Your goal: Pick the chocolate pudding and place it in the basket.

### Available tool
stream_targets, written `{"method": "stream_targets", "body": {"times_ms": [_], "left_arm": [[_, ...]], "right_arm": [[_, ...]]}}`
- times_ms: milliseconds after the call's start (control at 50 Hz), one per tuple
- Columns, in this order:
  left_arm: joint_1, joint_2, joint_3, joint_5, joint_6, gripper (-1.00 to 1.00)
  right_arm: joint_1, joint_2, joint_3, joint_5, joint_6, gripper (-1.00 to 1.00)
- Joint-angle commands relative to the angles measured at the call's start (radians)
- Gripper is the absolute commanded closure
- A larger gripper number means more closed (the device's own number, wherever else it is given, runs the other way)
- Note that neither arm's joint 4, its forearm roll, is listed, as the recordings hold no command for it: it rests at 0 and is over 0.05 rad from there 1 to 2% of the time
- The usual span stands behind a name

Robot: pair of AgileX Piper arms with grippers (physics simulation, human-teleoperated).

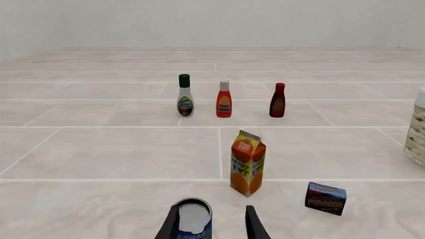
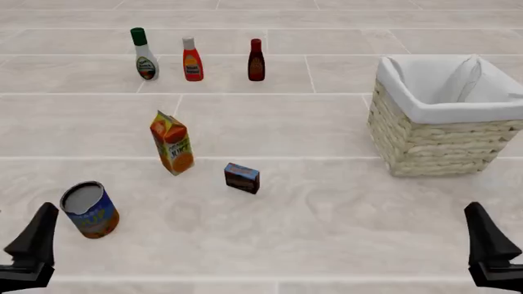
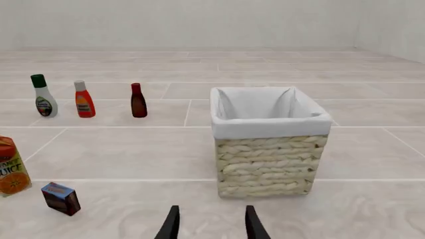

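Pale marbled tile floor (image 2: 327, 214), grey grout lines; plain whitish wall (image 1: 212, 22) behind.

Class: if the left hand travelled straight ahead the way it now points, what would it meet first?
Most likely the can: in the left wrist view it stands just ahead of the open left hand, toward one finger, so depth and exact line stay uncertain.
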Motion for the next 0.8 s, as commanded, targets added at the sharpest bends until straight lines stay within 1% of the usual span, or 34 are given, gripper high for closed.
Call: {"method": "stream_targets", "body": {"times_ms": [20,280,320,340,360,420,440,480,520,580,620,660,680,700,800], "left_arm": [[0.0,0.0,0.0,0.0,0.0,-1.0],[0.0,0.0,0.0,0.0,0.0,-1.0],[0.0,0.0,0.0,0.0,0.0,-1.0],[0.0,0.0,0.0,0.0,0.0,-1.0],[0.0,0.0,0.0,0.0,0.0,-1.0],[0.0,0.0,0.0,0.0,0.0,-1.0],[0.0,0.0,0.0,0.0,0.0,-1.0],[0.0,0.0,0.0,0.0,0.0,-1.0],[0.0,0.0,0.0,0.0,0.0,-1.0],[0.0,0.0,0.0,0.0,0.0,-1.0],[0.0,0.0,0.0,0.0,0.0,-1.0],[0.0,0.0,0.0,0.0,0.0,-1.0],[0.0,0.0,0.0,0.0,0.0,-1.0],[0.0,0.0,0.0,0.0,0.0,-1.0],[0.0,0.0,0.0,0.0,0.0,-1.0]], "right_arm": [[-0.004,0.027,-0.001,-0.024,0.003,-1.0],[-0.008,0.045,0.0,-0.04,-0.002,-1.0],[-0.006,0.049,-0.001,-0.045,-0.023,-1.0],[0.005,0.103,0.0,-0.078,-0.036,-1.0],[0.004,0.127,0.0,-0.096,-0.041,-1.0],[0.004,0.17,0.0,-0.137,-0.035,-1.0],[0.004,0.17,0.0,-0.137,-0.035,-1.0],[0.012,0.219,-0.002,-0.173,-0.027,-1.0],[0.021,0.232,-0.001,-0.191,-0.042,-1.0],[0.03,0.302,-0.005,-0.243,-0.029,-1.0],[0.03,0.321,-0.007,-0.259,-0.028,-1.0],[0.036,0.364,-0.016,-0.294,-0.041,-1.0],[0.036,0.367,-0.016,-0.297,-0.041,-1.0],[0.035,0.401,-0.023,-0.318,-0.033,-1.0],[0.048,0.464,-0.047,-0.365,-0.04,-1.0]]}}
